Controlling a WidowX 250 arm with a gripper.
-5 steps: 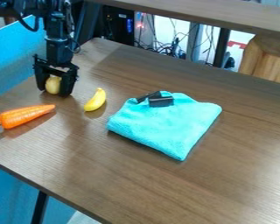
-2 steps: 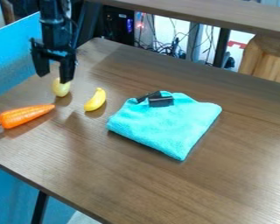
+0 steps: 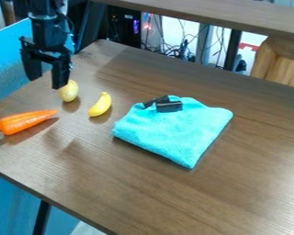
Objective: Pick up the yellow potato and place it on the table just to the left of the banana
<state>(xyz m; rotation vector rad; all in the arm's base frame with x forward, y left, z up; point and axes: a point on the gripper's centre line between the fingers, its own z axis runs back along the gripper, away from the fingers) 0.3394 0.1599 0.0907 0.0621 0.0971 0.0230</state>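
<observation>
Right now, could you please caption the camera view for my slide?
Open black gripper near a yellow oval object, with banana, carrot and turquoise cloth on brown table.

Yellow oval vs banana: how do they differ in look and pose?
Shape: the yellow oval is plump and rounded, the banana slimmer and curved.
Colour: the oval is paler, the banana a stronger yellow.
Position: the oval sits right by the open gripper, the banana farther from it.
Shared: both are yellowish and rest on the table.
</observation>
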